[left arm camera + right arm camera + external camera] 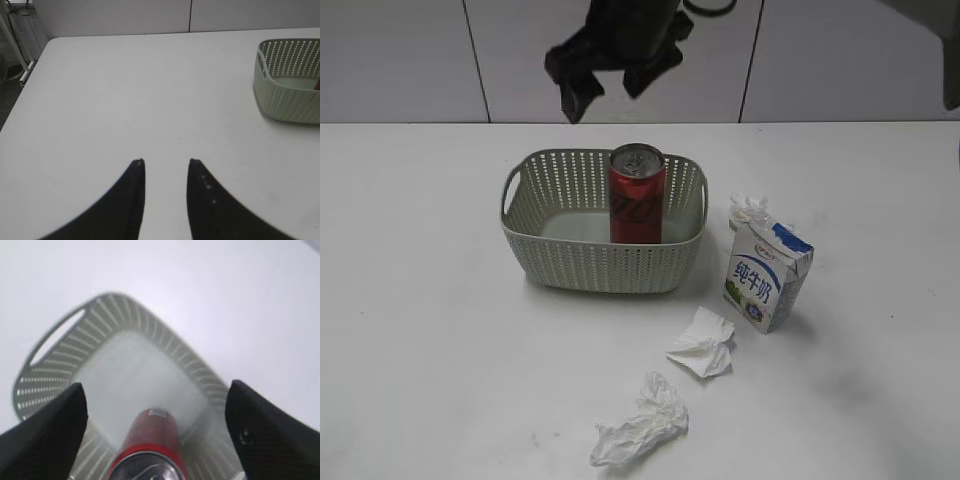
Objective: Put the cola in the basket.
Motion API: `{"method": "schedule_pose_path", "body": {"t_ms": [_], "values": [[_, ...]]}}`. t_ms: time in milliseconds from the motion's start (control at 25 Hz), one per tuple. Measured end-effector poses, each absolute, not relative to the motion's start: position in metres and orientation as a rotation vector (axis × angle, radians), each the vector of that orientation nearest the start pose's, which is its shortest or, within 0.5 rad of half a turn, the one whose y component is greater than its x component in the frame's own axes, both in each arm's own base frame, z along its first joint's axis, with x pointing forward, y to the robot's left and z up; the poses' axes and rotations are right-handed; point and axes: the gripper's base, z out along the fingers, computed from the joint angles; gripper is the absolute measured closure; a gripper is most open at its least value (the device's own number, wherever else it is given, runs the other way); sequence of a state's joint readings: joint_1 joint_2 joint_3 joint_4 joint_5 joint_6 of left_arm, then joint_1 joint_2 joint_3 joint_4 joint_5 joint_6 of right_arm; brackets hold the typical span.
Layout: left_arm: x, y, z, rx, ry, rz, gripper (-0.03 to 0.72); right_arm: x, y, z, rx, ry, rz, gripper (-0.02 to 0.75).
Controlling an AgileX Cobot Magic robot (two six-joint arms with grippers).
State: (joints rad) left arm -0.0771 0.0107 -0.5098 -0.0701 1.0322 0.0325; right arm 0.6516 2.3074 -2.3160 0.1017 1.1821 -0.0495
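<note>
The red cola can (637, 195) stands upright inside the pale green basket (555, 262), toward its right side. In the right wrist view the can (150, 440) rises from the basket floor (135, 375) between my jaws. My right gripper (610, 82) hangs open and empty above the basket, clear of the can; it also shows in the right wrist view (156, 390). My left gripper (165, 161) is open and empty over bare table, with the basket (287, 100) far to its right.
A white-and-blue milk carton (767, 274) stands right of the basket. Crumpled tissues lie beside the carton (748, 208), in front of the basket (704, 345) and nearer the front edge (640, 422). The white table (420, 300) meets a panelled wall behind.
</note>
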Motion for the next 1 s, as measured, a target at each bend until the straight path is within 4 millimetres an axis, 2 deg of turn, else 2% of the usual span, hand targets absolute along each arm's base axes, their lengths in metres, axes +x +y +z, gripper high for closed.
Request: {"method": "schedule_pose_path", "body": {"t_ms": [120, 240, 360, 440, 560, 640, 760, 840, 1000], "values": [[-0.004, -0.005, 0.283, 0.113, 2.013, -0.112, 0.457, 0.411, 0.301, 0.299, -0.826, 2.470, 0.328, 0.084], [-0.004, -0.005, 0.283, 0.113, 2.013, -0.112, 0.457, 0.434, 0.265, 0.311, -0.690, 2.468, 0.277, 0.092], [-0.004, -0.005, 0.283, 0.113, 2.013, -0.112, 0.457, 0.460, 0.212, 0.312, -0.504, 2.511, 0.238, 0.102], [-0.004, -0.005, 0.283, 0.113, 2.013, -0.112, 0.457, 0.471, 0.181, 0.313, -0.414, 2.532, 0.215, 0.106], [-0.004, -0.005, 0.283, 0.113, 2.013, -0.112, 0.457, 0.476, 0.134, 0.322, -0.291, 2.548, 0.181, 0.115], [-0.004, -0.005, 0.283, 0.113, 2.013, -0.112, 0.457, 0.472, 0.107, 0.333, -0.225, 2.552, 0.161, 0.118], [-0.004, -0.005, 0.283, 0.113, 2.013, -0.112, 0.457, 0.458, 0.080, 0.340, -0.159, 2.589, 0.139, 0.127], [-0.004, -0.005, 0.283, 0.113, 2.013, -0.112, 0.457, 0.444, 0.070, 0.342, -0.145, 2.618, 0.127, 0.139], [-0.004, -0.005, 0.283, 0.113, 2.013, -0.112, 0.457, 0.409, 0.065, 0.341, -0.177, 2.687, 0.115, 0.148]]}}
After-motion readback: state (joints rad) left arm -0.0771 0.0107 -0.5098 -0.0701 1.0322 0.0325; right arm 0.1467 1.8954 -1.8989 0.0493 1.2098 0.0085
